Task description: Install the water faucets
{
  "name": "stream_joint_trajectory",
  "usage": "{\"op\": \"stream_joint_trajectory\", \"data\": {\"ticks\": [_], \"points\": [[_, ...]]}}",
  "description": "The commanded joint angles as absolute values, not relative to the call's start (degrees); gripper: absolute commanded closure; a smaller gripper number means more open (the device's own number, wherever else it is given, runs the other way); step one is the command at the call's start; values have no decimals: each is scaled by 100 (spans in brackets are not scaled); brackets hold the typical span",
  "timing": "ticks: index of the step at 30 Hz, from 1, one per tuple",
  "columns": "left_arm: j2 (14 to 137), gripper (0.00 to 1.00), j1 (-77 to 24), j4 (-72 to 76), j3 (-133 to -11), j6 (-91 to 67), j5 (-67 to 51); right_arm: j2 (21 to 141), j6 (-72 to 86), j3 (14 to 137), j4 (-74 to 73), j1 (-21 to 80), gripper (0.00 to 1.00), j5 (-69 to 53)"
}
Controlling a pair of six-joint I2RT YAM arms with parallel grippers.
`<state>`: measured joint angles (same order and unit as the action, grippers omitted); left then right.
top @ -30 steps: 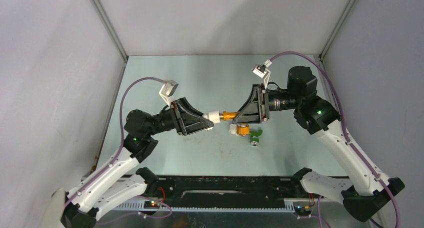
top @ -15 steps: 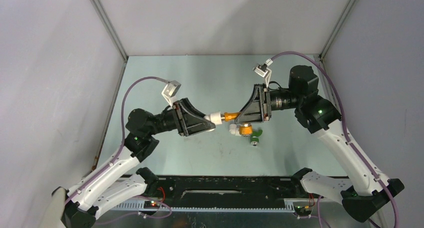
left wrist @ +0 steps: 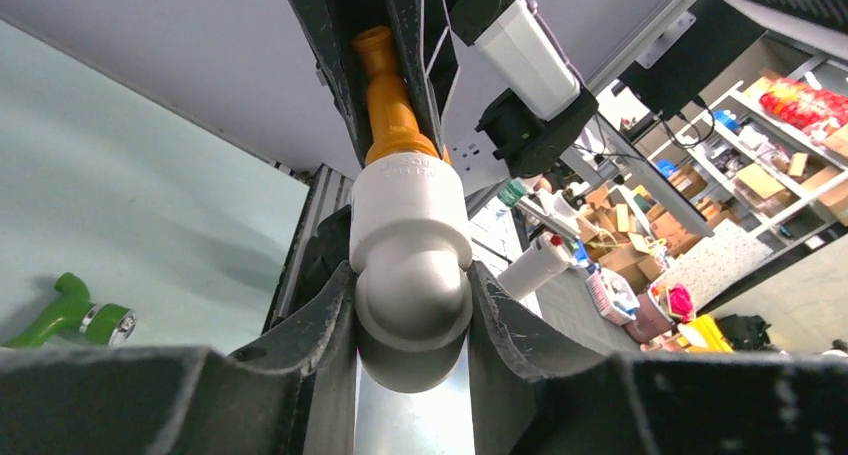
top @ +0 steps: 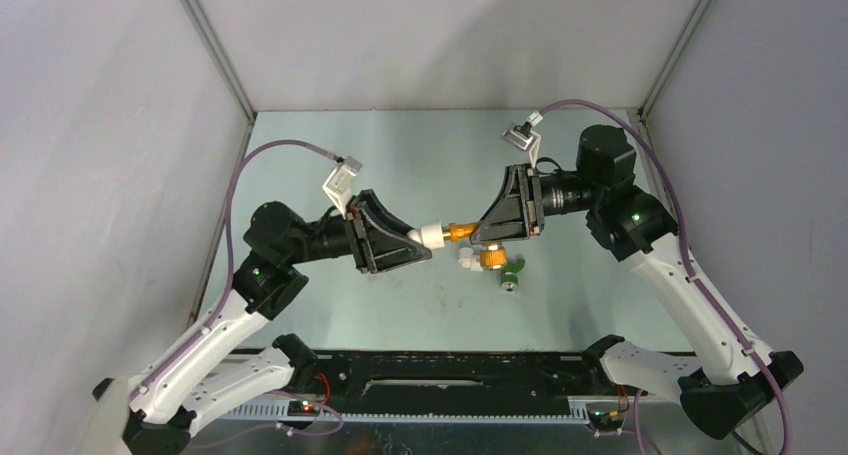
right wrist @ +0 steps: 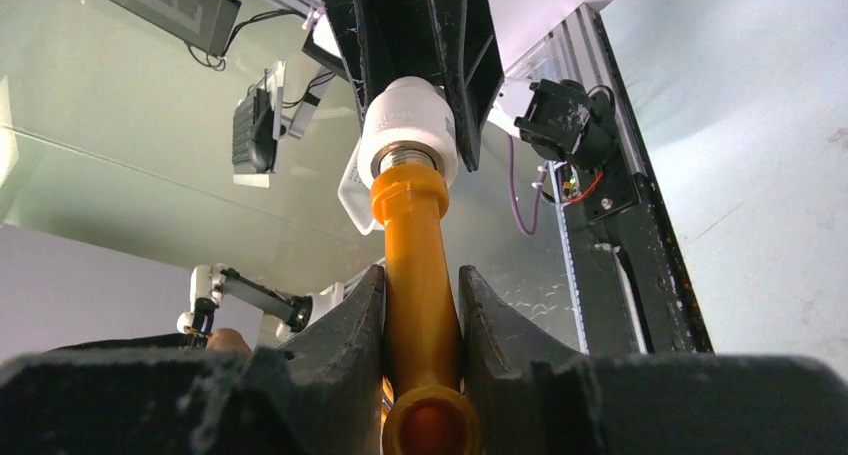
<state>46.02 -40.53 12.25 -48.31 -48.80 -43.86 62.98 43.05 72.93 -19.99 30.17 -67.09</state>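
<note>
The orange water faucet (top: 461, 230) is held level above the table, my right gripper (top: 478, 233) shut on its body and its round knob (top: 490, 259) hanging below. The threaded end meets a white elbow fitting (top: 428, 234), on which my left gripper (top: 420, 243) is shut. The left wrist view has the fitting (left wrist: 410, 245) between both fingers, with the orange faucet (left wrist: 390, 95) beyond it. From the right wrist, the orange faucet (right wrist: 418, 265) runs up into the fitting (right wrist: 408, 125), some thread showing. The green water faucet (top: 510, 273) lies on the table below.
A second white elbow fitting (top: 467, 259) lies on the pale green table (top: 400, 145) beside the green faucet. Grey walls close in the left, right and back. A black rail (top: 450, 370) with the arm bases runs along the near edge.
The left arm's elbow and cable have shifted back and up a little. The right gripper has turned slightly, carrying the orange knob a bit to the right. Both grips are unchanged.
</note>
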Motion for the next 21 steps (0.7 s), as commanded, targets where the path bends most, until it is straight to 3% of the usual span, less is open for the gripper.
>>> {"op": "stream_joint_trajectory", "data": {"ticks": [1,14,21], "points": [[4853,100,-4239,56,-5042,-4118,-4630,6342,4565,7594,-1489,3050,100,-6603],[4907,100,-4387,98,-5026,-3927,-4167,6352,4728,7592,-1204,3033,100,-6580],[4901,100,-4386,-510,-5383,-3480,-3684,6247,3736,7590,-2207,3021,100,-6600]]}}
